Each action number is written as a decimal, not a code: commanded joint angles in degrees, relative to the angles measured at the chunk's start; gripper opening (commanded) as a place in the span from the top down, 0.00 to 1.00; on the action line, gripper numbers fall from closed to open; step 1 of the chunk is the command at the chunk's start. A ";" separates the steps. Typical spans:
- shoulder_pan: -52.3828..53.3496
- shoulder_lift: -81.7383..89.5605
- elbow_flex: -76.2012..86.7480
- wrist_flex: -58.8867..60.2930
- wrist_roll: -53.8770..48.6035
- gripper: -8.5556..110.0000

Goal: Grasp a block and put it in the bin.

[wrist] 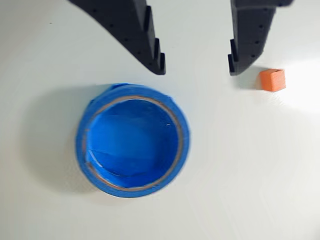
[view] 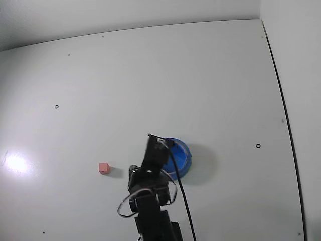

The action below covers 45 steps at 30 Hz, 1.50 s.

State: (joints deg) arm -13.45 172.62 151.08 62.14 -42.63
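In the wrist view my gripper [wrist: 196, 70] is open, its two black fingers coming in from the top edge with nothing between them. The bin [wrist: 133, 140], a round bright-blue bowl with a thick rim, sits just below the fingers and holds nothing. The block [wrist: 272, 79], a tiny pink-red cube, lies on the table just right of the right finger, apart from it. In the fixed view the block [view: 104, 168] lies left of the arm [view: 149, 186]. There the arm's head covers the left part of the bin [view: 181, 156].
The table [view: 200, 75] is a plain white surface with a few small dark marks. A dark edge line [view: 283, 105] runs down its right side. A bright light glare [view: 16, 163] sits at the far left.
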 commanded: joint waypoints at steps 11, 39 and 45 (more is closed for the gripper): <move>-18.37 -50.54 -40.61 0.09 5.36 0.77; -19.42 -70.31 -48.69 -0.88 5.27 0.64; -19.42 -75.23 -48.78 -1.67 4.75 0.64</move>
State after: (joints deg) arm -32.26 97.12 107.05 61.88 -37.35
